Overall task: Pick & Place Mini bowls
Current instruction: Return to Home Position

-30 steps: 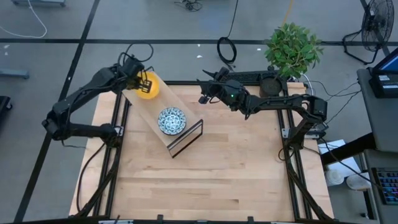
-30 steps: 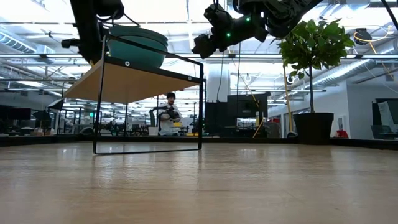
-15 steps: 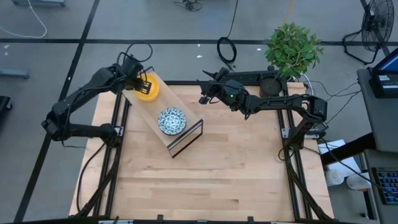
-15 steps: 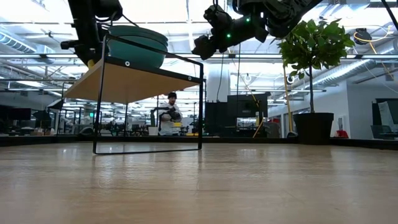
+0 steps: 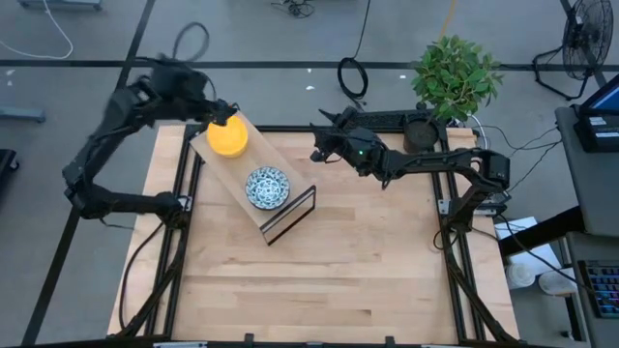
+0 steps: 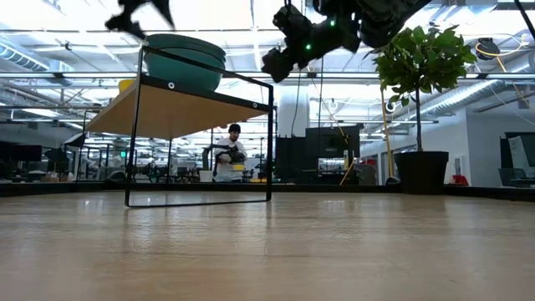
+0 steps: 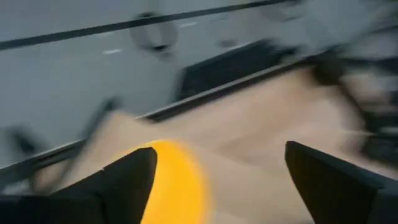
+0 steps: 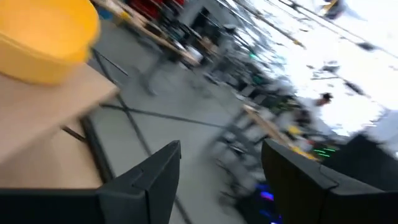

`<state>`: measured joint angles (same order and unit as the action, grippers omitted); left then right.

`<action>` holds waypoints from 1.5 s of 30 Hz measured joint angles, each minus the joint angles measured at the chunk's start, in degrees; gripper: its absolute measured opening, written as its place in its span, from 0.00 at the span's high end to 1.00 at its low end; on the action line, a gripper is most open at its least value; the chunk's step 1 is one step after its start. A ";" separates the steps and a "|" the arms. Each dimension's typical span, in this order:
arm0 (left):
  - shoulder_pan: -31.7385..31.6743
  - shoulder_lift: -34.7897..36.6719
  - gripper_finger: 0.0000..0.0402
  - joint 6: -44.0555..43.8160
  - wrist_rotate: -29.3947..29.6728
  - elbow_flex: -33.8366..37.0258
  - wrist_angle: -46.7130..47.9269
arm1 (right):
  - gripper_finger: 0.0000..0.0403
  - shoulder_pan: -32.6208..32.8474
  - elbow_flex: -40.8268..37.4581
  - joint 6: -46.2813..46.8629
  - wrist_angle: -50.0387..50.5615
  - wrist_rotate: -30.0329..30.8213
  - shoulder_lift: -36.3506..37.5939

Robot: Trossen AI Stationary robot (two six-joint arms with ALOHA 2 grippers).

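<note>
Entry, arms and bowls.

We log the left gripper (image 5: 215,108) in the air over the far left corner of the table (image 5: 348,280), just beside the yellow bowls (image 5: 228,138) and not touching them. In the left wrist view its fingers (image 7: 130,180) are spread wide with nothing between them. The yellow stack shows blurred beyond them, closer to one finger than to the other. In the low view this gripper is a blur above the level of the shelf top.

The yellow bowls sit nested as one stack on the far end of the wooden top of the shelf (image 5: 224,174). The blue-patterned bowls (image 5: 267,187) form a second stack on the same top, towards its near end, close to the yellow stack but apart from it. From above we cannot count the bowls in either stack. In the low view the patterned stack sits at the shelf's near corner, with a sliver of yellow behind it.

The right gripper (image 5: 317,150) hangs in the air over the far part of the table, to the right of the shelf and apart from it. In the right wrist view its fingers (image 8: 155,174) are parted and hold nothing.

A potted plant (image 5: 455,77) stands at the table's far right corner. In the low view a person (image 6: 227,155) stands far off in the room behind.
</note>
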<state>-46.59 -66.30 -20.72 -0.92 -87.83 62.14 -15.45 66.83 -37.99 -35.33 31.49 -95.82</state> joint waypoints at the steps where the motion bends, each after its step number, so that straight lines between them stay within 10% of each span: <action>1: 0.00 0.08 0.10 -0.62 -3.55 -2.68 0.66 | 0.48 0.77 -0.02 -2.31 0.09 2.90 0.56; 12: 2.22 9.82 0.02 2.42 -24.31 -11.91 3.15 | 0.48 12.18 -1.00 -22.58 -3.50 30.40 12.81; 18: 4.86 21.95 0.02 16.16 -24.36 -5.76 4.29 | 0.48 16.36 -11.06 -12.99 -1.34 19.12 28.67; 27: 4.83 47.59 0.02 8.16 -22.41 36.51 -22.97 | 0.48 16.49 -34.51 -0.33 -2.95 18.00 48.29; 32: 4.94 55.06 0.02 8.39 -27.84 53.70 -38.68 | 0.48 16.36 -35.78 18.58 15.70 7.46 56.04; 35: 5.41 57.57 0.02 10.12 -28.87 59.73 -41.63 | 0.48 15.16 -35.96 26.03 23.36 -1.08 57.46; 45: 11.43 63.57 0.02 17.67 -27.17 68.67 -45.08 | 0.48 15.10 -50.18 29.22 13.92 -0.21 68.24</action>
<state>-35.16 -2.74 -3.05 -28.10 -19.16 17.06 -0.35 16.65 -8.78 -21.41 31.28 -27.59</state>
